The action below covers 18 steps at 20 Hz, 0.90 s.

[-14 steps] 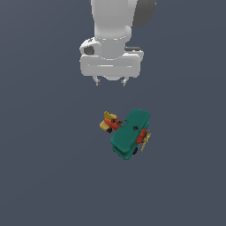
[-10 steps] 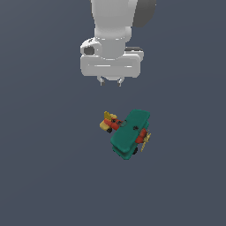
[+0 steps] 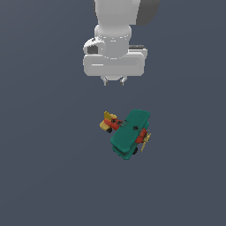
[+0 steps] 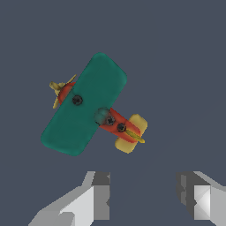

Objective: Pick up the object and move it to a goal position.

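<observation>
The toy biplane (image 3: 129, 134) rests on the dark grey floor, with broad teal-green wings, a red body, a yellow propeller and a yellow tail. In the wrist view (image 4: 84, 106) I see it from above, whole and unobstructed. My gripper (image 3: 114, 82) hangs well above and behind the plane, pointing down, touching nothing. In the wrist view the gripper (image 4: 143, 194) shows two grey fingers with a wide empty gap between them, so it is open and empty. The plane lies off to one side of the gap, apart from both fingers.
The flat dark grey floor (image 3: 44, 176) surrounds the plane on all sides. The white arm body (image 3: 114, 48) fills the upper middle of the exterior view. No other objects and no goal marker show.
In the exterior view the two fingertips now stand closer together than 0.7 s ago, and the hand sits slightly higher. The biplane has not moved.
</observation>
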Each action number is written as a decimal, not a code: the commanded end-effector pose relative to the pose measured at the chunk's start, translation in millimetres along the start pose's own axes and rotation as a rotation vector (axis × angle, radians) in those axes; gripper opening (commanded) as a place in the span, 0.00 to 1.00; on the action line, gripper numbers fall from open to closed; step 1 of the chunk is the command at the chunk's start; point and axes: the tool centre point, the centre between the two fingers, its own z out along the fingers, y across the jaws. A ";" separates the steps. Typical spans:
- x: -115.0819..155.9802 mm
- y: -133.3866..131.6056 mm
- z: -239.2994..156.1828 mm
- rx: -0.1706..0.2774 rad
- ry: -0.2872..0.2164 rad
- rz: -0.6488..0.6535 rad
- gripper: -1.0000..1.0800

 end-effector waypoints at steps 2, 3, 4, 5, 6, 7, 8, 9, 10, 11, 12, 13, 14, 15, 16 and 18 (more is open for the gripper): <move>2.3 -4.8 -6.9 0.011 0.021 -0.008 0.62; 3.1 -6.9 -9.6 0.016 0.030 -0.012 0.62; 4.1 -9.0 -12.6 0.020 0.039 -0.015 0.62; 5.1 -11.5 -16.0 0.026 0.049 -0.019 0.62; 6.2 -14.1 -19.7 0.031 0.061 -0.024 0.62; 7.3 -17.0 -23.7 0.037 0.073 -0.029 0.62; 8.5 -20.1 -28.1 0.043 0.086 -0.034 0.62; 9.6 -23.4 -32.9 0.050 0.101 -0.040 0.62; 10.9 -26.9 -38.0 0.057 0.116 -0.046 0.62; 12.1 -30.7 -43.4 0.064 0.132 -0.052 0.62; 13.3 -34.6 -49.2 0.071 0.149 -0.059 0.62; 14.5 -38.8 -55.4 0.078 0.168 -0.067 0.62; 15.6 -43.0 -61.7 0.085 0.186 -0.074 0.62; 16.7 -47.5 -68.3 0.092 0.206 -0.082 0.62; 17.6 -51.9 -74.9 0.099 0.225 -0.090 0.62; 19.2 -60.7 -88.2 0.111 0.264 -0.105 0.62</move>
